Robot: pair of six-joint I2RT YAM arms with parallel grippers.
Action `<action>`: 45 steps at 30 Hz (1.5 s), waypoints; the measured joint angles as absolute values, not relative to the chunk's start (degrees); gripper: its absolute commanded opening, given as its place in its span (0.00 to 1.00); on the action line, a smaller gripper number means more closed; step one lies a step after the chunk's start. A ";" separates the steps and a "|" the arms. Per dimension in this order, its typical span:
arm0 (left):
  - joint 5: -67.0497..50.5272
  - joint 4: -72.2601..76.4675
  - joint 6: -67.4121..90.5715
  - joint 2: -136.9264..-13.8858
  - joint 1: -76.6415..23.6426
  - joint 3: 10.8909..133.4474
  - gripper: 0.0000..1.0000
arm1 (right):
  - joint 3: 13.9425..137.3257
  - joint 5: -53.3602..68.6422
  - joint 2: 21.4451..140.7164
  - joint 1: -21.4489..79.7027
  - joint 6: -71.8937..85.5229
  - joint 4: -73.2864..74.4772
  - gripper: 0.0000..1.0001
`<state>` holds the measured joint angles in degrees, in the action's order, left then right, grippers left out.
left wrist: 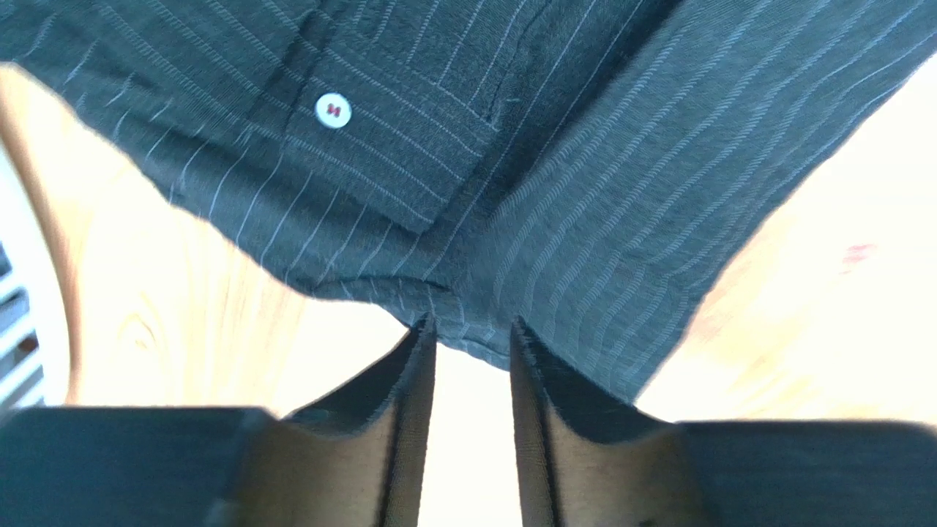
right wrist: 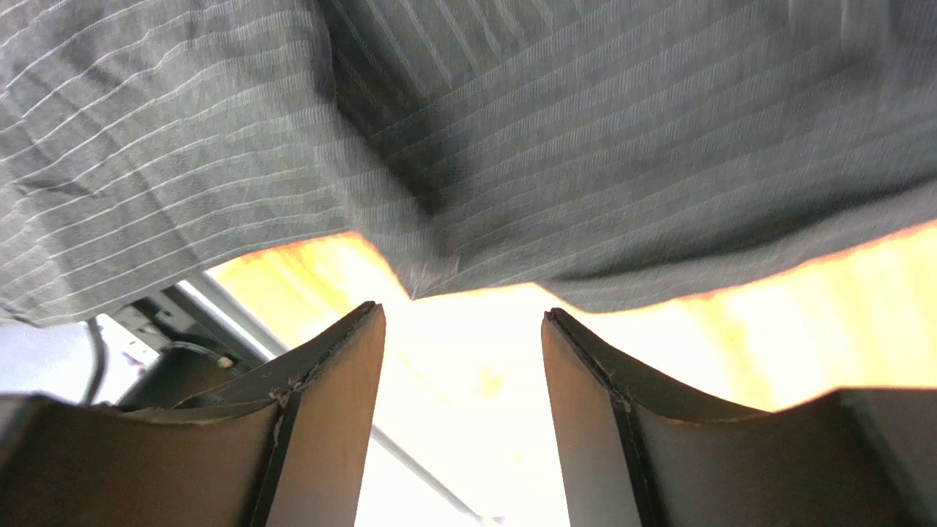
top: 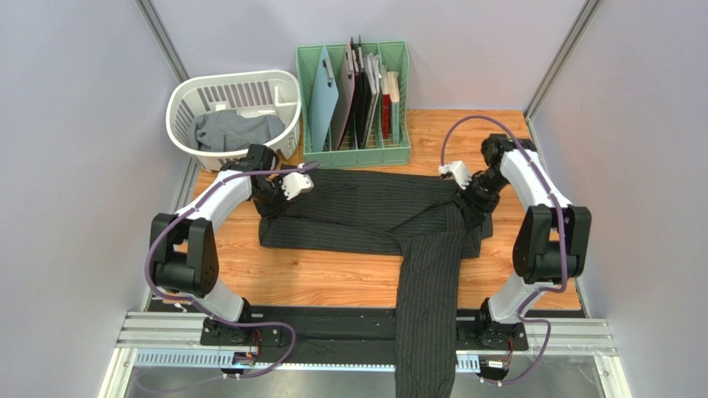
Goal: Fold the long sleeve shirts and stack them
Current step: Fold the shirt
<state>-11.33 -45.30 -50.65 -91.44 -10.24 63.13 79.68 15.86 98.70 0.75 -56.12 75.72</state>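
— Pinstriped shirt (top: pixel 366 211) first: where does it sit?

— Flat on the counter (top: pixel 332 278), folded into a long band that runs from one arm to the other; one sleeve (top: pixel 428 315) trails off the band, over the near edge and down past the rail between the arm bases. The grey shirt (top: pixel 237 128) is bunched in the white basket (top: pixel 187 99) at the far left corner, beside the green rack (top: pixel 316 153); nothing is stacked yet.

— And the arms?

— The left gripper (left wrist: pixel 471 329) has its jaws a narrow way apart; the hem of the cloth lies right at the fingertips, with nothing pinched between them; a white button (left wrist: pixel 332 109) shows just beyond. The right gripper (right wrist: pixel 462 313) stands wider, with bare counter in the gap and the fabric edge a little past the tips; it holds nothing either.

— What worries you from here?

— That hanging sleeve, I'd say; its weight pulls toward the edge, and if either arm lifts one end of the band the rest may slide after it, or the cuff may catch on the rail. The left tips are so near the hem that backing away could snag it and undo the fold; a next pinch may also take only the top layer, so the lower one would lag and crease.
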 measured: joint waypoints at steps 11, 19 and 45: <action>-17.89 -46.28 -45.01 -84.99 -11.66 60.05 0.43 | 67.85 18.48 94.78 -2.15 -52.42 70.37 0.42; -12.40 -41.91 -43.18 -93.17 -13.15 57.60 0.34 | 70.02 16.03 104.33 -2.15 -46.17 61.39 0.32; -20.78 -46.70 -43.18 -55.77 -24.23 61.28 0.99 | 67.96 16.08 74.00 0.16 -47.90 67.24 0.79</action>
<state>-20.78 -46.70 -43.18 -55.77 -24.23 61.28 67.96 16.08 74.00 0.16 -47.90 67.24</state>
